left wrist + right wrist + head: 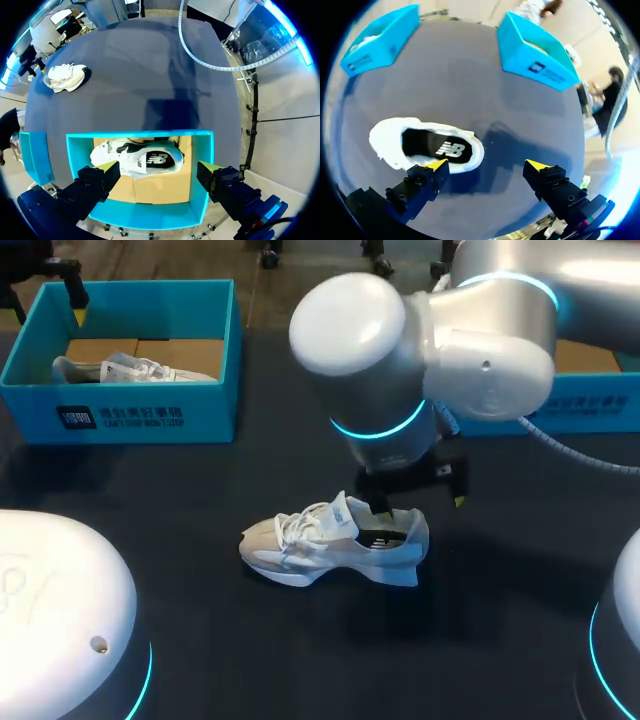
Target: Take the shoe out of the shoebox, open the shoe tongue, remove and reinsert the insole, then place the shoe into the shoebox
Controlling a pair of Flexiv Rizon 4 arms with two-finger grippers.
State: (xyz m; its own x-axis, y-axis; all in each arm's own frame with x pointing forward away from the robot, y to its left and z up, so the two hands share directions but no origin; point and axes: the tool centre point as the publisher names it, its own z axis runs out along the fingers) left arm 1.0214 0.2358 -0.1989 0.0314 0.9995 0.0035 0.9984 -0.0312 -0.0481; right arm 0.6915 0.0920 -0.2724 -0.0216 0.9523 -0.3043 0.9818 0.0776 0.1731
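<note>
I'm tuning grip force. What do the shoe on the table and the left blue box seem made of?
Shoe: white, matte, fabric-like upper with laces; sole probably foam or rubber. Box: probably cardboard, matte teal walls, brown floor inside.

Your white lace-up shoe [330, 545] stands upright on its sole at the frame's centre, toe pointing left, with its black insole [385, 537] lying inside. Your open teal shoebox [150, 415] sits upper left, holding a second white shoe [130, 370].
</note>
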